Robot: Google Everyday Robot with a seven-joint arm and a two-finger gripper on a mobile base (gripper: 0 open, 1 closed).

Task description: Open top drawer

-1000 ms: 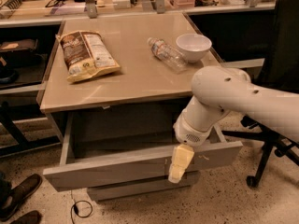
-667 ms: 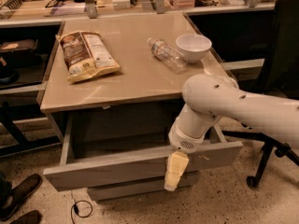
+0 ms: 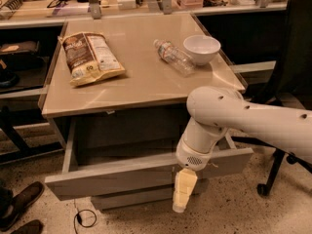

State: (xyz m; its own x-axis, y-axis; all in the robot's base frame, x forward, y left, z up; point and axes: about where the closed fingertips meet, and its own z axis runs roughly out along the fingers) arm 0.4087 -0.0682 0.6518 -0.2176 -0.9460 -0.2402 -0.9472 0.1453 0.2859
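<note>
The top drawer (image 3: 122, 175) of the grey cabinet stands pulled out, its flat grey front panel slanted toward me and its grey box interior (image 3: 117, 147) showing empty. My white arm reaches in from the right. The gripper (image 3: 181, 196), with pale yellowish fingers, hangs down over the front panel near its right-hand part, its tip below the panel's lower edge. A narrower drawer front (image 3: 131, 198) shows just beneath.
On the tan cabinet top (image 3: 141, 77) lie a chip bag (image 3: 90, 57), a clear plastic bottle (image 3: 173, 56) on its side and a white bowl (image 3: 202, 48). A black office chair (image 3: 287, 82) stands at right. Shoes (image 3: 19, 206) sit on the floor at lower left.
The arm and gripper have shifted a little to the left along the drawer front and slightly lower. The drawer stays pulled out about the same.
</note>
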